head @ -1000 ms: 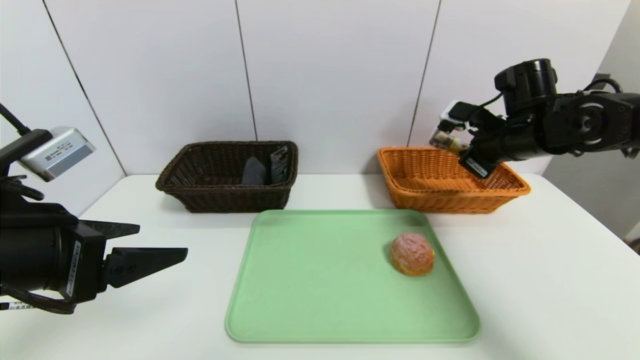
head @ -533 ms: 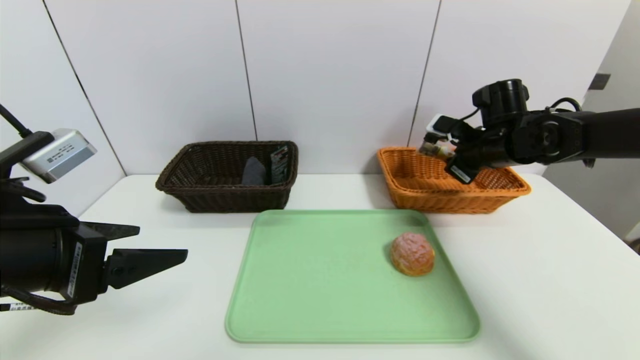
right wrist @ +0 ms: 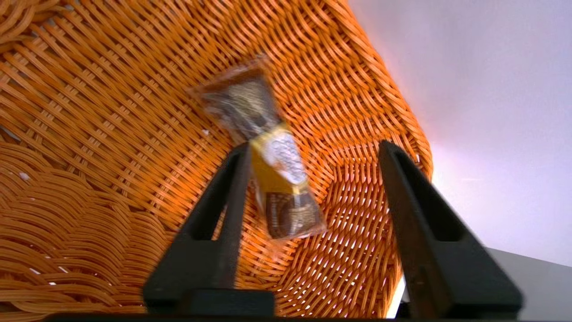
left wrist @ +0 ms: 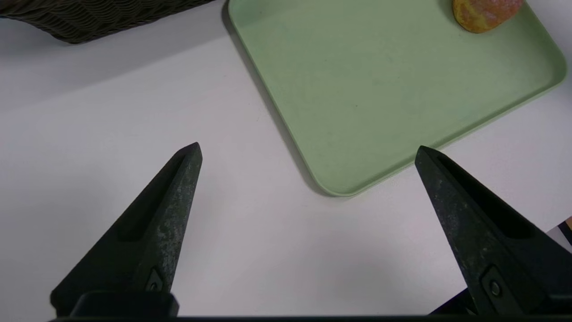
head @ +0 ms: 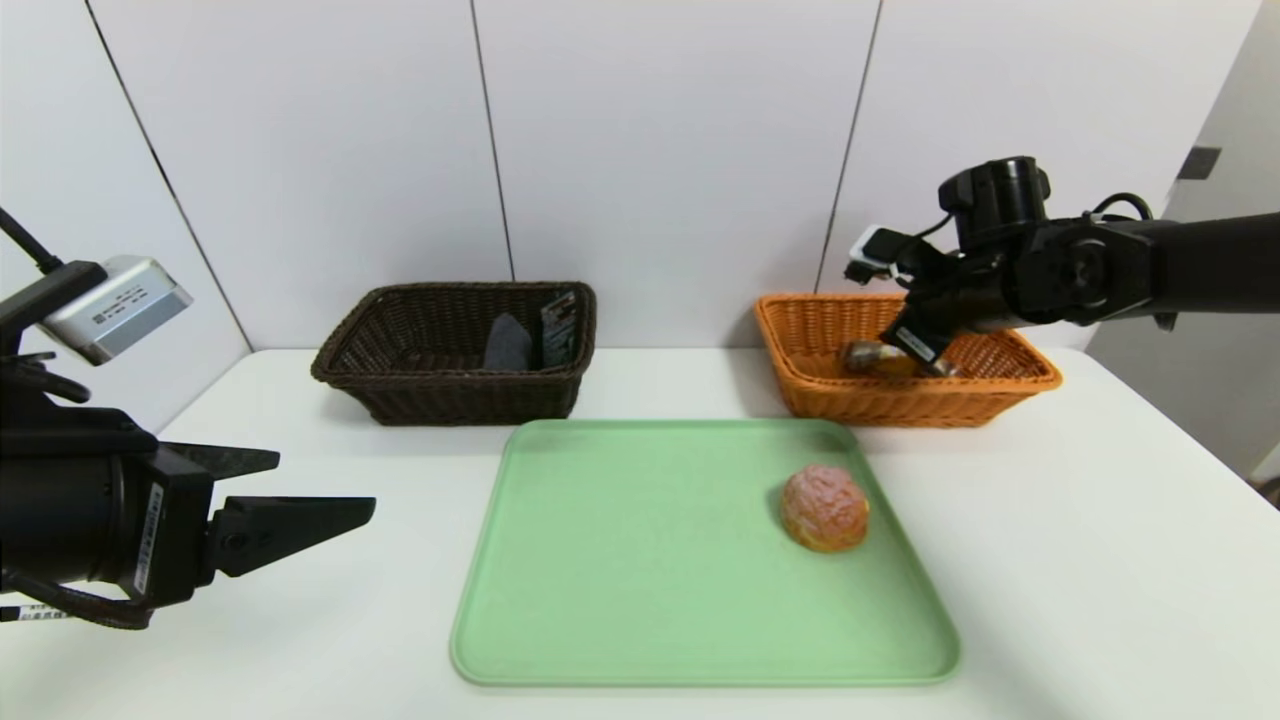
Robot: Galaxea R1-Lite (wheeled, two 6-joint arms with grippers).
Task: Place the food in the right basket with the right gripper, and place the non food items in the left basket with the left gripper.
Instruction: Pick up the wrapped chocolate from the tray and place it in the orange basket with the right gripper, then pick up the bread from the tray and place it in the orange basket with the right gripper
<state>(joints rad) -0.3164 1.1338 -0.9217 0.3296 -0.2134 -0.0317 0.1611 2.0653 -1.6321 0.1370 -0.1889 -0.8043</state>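
My right gripper hangs over the orange right basket, jaws open. The clear-wrapped gold and brown snack is loose in front of the jaws, close to one finger and apart from the other, down inside the basket. The round bun with the pink top sits on the right side of the green tray. My left gripper is parked open over bare table left of the tray, holding nothing. The dark left basket holds a grey cloth and a black tube.
Both baskets stand against the white back wall, with a gap of table between them. The tray lies in the middle of the white table, and its near left corner sits just ahead of my left gripper. The bun shows at the tray's far side.
My right gripper moved left and down over the orange basket, then opened. The snack left the jaws and now sits low in the basket. The left arm has not moved.
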